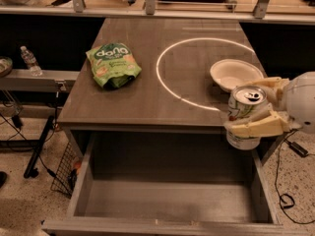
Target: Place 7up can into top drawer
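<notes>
The top drawer (167, 200) stands open below the front edge of the table (142, 102); on the table the snack bag (113, 65) lies to the left and the bowl (235, 75) to the right; the gripper (261, 104) reaches in from the right at the table's front right corner, clasping the 7up can (243, 114) upright, in front of the bowl, over the drawer's back right corner; a water bottle (30, 61) stands on a ledge well to the left.
</notes>
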Robot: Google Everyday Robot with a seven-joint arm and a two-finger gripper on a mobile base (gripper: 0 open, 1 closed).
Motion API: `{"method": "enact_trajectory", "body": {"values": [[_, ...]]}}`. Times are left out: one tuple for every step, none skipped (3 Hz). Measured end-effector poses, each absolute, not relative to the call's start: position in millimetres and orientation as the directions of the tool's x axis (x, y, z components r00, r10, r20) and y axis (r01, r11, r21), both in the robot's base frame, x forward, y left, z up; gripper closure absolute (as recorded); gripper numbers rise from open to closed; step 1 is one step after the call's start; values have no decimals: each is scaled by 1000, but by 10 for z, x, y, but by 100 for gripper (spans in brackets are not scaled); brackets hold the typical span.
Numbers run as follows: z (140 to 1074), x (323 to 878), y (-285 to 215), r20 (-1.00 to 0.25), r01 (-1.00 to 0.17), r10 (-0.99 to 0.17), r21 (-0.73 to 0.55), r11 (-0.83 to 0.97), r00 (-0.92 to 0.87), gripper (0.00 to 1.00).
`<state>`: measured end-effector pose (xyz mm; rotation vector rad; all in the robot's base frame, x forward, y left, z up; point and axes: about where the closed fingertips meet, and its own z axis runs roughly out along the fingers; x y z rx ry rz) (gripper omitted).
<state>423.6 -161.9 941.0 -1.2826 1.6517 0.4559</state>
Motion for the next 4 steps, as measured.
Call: {"method": "enact_trajectory", "body": {"values": [[9031, 4166, -1659, -863, -900, -504, -203, 387, -22, 100], [8471, 4005, -1691, -891, -914, -449, -129, 385, -64, 100], [8142, 3955, -1628, -910, -925, -409, -99, 367, -64, 100], [7680, 4048, -1617, -923, -920, -384, -122, 373, -33, 100]]}}
